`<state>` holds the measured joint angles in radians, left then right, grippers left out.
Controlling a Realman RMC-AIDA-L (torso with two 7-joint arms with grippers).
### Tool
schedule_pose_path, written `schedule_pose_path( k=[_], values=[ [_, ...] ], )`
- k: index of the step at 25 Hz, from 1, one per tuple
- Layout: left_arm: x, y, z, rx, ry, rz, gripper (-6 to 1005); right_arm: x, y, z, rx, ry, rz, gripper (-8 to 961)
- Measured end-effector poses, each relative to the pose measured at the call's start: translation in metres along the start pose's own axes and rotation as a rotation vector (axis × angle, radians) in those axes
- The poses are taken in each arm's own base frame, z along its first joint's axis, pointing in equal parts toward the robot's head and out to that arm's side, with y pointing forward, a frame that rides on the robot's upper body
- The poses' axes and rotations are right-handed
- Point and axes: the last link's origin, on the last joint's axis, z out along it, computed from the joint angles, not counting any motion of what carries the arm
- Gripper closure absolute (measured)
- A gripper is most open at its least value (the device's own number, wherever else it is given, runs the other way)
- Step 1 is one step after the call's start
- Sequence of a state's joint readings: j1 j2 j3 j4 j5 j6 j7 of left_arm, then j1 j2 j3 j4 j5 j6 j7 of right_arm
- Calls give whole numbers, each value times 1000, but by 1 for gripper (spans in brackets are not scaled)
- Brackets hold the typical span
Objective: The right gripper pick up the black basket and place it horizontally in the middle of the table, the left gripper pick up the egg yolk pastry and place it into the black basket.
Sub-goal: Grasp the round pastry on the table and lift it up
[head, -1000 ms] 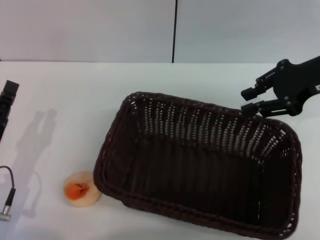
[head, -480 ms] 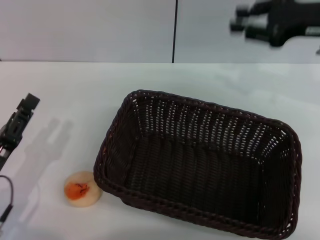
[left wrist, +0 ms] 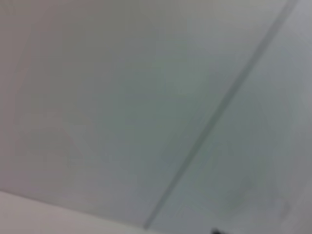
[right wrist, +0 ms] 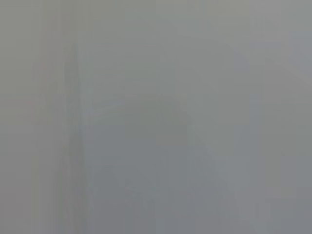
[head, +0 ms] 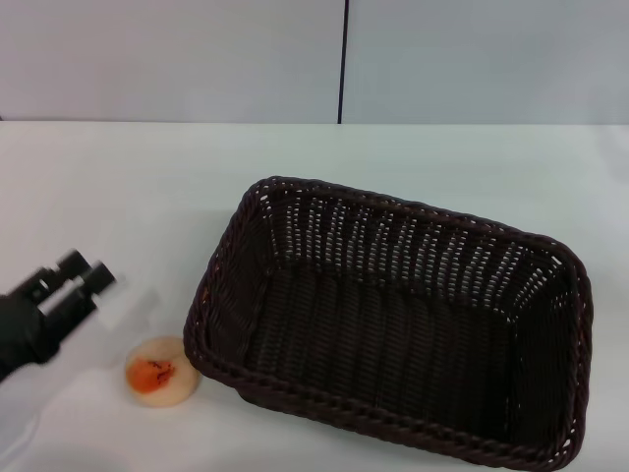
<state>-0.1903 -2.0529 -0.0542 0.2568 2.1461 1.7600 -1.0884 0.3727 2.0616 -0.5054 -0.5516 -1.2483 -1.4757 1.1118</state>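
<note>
The black basket (head: pixel 393 339) lies flat on the white table (head: pixel 138 177), from the middle over to the right, open side up and empty. The egg yolk pastry (head: pixel 157 372) lies on the table just off the basket's near left corner, orange patch up. My left gripper (head: pixel 85 269) hangs at the left, slightly behind and to the left of the pastry, not touching it, its two fingertips apart. My right gripper is out of view. Both wrist views show pale wall, the left one also a strip of the table.
A grey wall with a dark vertical seam (head: pixel 342 59) stands behind the table's far edge. The seam also shows in the left wrist view (left wrist: pixel 219 112). The basket's right end reaches close to the view's right border.
My right gripper rose from the basket's far right rim and left the view. My left gripper came in from the left edge toward the pastry. Basket and pastry stayed put.
</note>
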Motion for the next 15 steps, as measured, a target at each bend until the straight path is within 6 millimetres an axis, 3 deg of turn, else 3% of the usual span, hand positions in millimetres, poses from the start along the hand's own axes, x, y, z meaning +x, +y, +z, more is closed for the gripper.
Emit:
schedule_pose_path(
  k=[6,15],
  values=[
    [-13,2,-6,-62,-172,137,464,13,-13,-42,194,-75,52,631],
    [-21,-4,-15,-30,-255,163,499,22,-14,-53,244,-70,89,631]
  ],
)
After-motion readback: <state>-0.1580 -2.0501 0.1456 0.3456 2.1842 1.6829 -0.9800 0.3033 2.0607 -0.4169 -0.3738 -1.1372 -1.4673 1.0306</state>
